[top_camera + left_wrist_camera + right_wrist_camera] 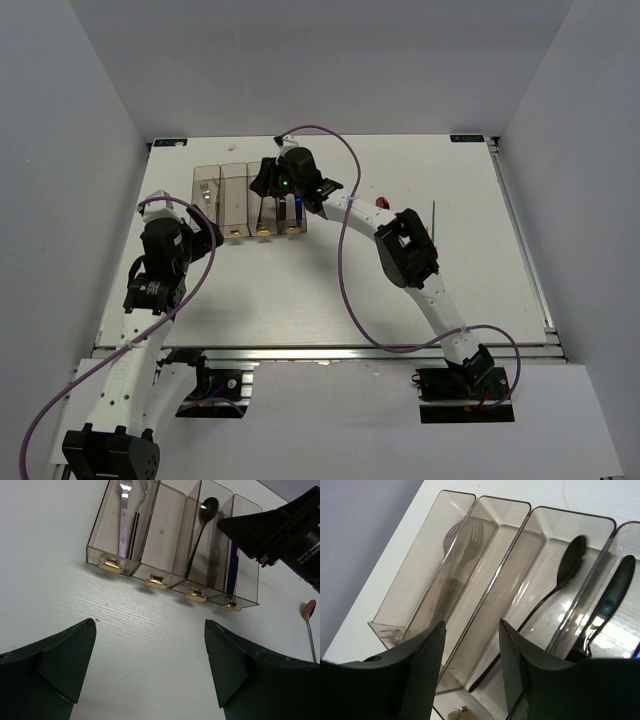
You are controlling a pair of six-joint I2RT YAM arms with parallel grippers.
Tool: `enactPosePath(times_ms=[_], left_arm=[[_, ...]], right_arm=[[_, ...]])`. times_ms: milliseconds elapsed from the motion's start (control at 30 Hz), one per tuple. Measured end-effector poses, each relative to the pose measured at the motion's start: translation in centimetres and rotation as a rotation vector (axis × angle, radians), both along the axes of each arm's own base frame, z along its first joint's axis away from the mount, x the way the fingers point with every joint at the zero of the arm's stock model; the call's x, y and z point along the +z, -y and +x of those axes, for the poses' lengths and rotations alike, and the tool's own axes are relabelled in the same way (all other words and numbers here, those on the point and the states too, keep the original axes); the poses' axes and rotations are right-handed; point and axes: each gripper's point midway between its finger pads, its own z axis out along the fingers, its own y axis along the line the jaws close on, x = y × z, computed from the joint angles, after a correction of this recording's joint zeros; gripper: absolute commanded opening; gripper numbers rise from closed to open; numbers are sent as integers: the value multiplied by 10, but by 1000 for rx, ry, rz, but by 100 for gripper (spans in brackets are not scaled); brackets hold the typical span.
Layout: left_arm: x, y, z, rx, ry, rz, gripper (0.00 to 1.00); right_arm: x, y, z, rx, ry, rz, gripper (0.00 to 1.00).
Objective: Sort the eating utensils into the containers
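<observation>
A white rectangular tabletop with a faint wood grain (280,300) fills the scene. It is boxed in by a plain pale grey left wall panel (70,180), a matching right wall panel (590,180) and a far wall panel (320,60). A silver slotted metal rail (300,352) runs along the table's near edge. The light is soft and even, and the shadows are faint.

The bins (170,535) are clear plastic with a smoky brown tint, each ending in a gold tab (156,582). Inside them are a silver fork (123,525), a glossy black spoon (208,507) and a deep blue knife (231,577). At the frame's right edge a spoon bowl (309,610) looks pink-red, perhaps iridescent. The table (125,640) is white with a fine grain. The left gripper (150,624) is greenish black.
</observation>
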Motion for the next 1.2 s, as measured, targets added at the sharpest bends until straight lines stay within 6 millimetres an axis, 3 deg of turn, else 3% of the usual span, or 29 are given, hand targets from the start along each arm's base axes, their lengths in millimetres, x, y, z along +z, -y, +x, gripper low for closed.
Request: enactPosePath(times_ms=[100,167,300,400,467,533,600,633,733,800,867,933,1200], left_arm=[[0,0,0,-1,0,2,98],[0,0,0,-2,0,2,98],[0,0,0,-2,0,2,98],[0,0,0,-2,0,2,98],[0,1,0,-5,1,1,98],[1,2,0,-10,2,-2,98],[1,3,0,-16,2,-4,98],[1,3,0,-17,2,-5,98],[0,3,0,-19,1,-6,98],[0,3,0,-18,-2,-6,98],[-1,3,0,-18,-5,-5,98],[-2,3,1,-18,-9,-5,98],[-6,4,2,-19,-23,-4,98]], right_arm=[[4,5,-2,-7,2,-16,54],[14,9,-4,-9,16,-25,62],[58,34,-9,-33,95,-68,77],[108,73,-16,-52,175,-117,76],[137,116,-11,-99,214,-169,75],[150,170,0,-164,219,-235,73],[137,230,11,-251,176,-338,72],[118,266,16,-306,132,-409,72],[39,344,7,-386,-67,-613,66],[-14,374,-14,-378,-215,-718,65],[-52,393,-35,-352,-337,-787,64],[-69,402,-50,-320,-413,-823,62],[-71,389,-60,-225,-427,-805,55]])
